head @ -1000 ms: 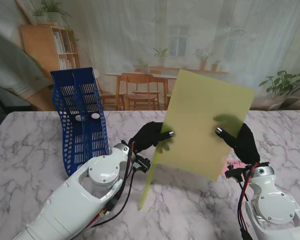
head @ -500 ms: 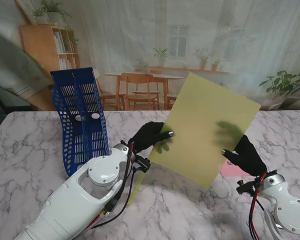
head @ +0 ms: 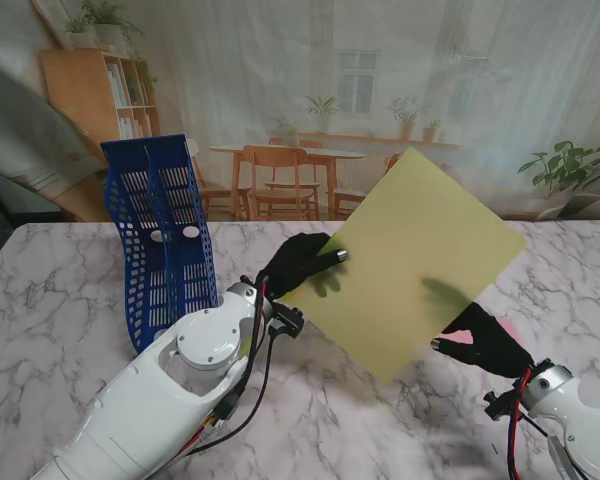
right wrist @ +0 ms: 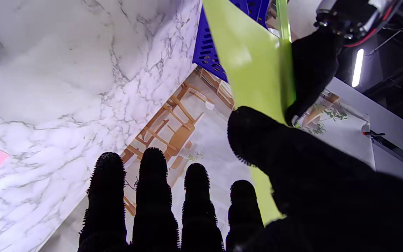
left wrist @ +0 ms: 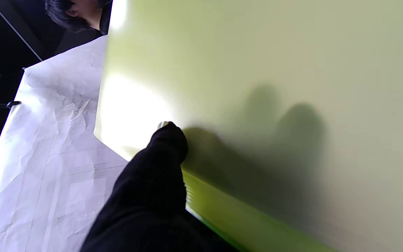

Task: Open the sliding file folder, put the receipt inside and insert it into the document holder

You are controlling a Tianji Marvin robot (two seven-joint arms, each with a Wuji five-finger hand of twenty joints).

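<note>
The left hand (head: 302, 262) holds the yellow-green folder (head: 405, 260) in the air over the middle of the table (head: 60, 300), pinching its left edge between thumb and fingers; the left wrist view shows one dark finger (left wrist: 166, 147) pressed on the sheet. The right hand (head: 480, 338) is low at the folder's near right side, fingers straight and spread. It seems to hold nothing, though I cannot tell if the thumb touches the sheet.

The pink receipt (head: 500, 335) lies on the table at the right, mostly hidden behind the right hand. The blue holder (head: 160, 240) stands at the far left, well apart from the folder.

I judge the step to be the opening of the folder, with the receipt not yet inside. Next, the right hand probably must take the receipt, while the left keeps the folder steady.

Compared with one second ago, the folder has turned and tilted toward the right, and the right hand has let go of it and moved nearer to me.
</note>
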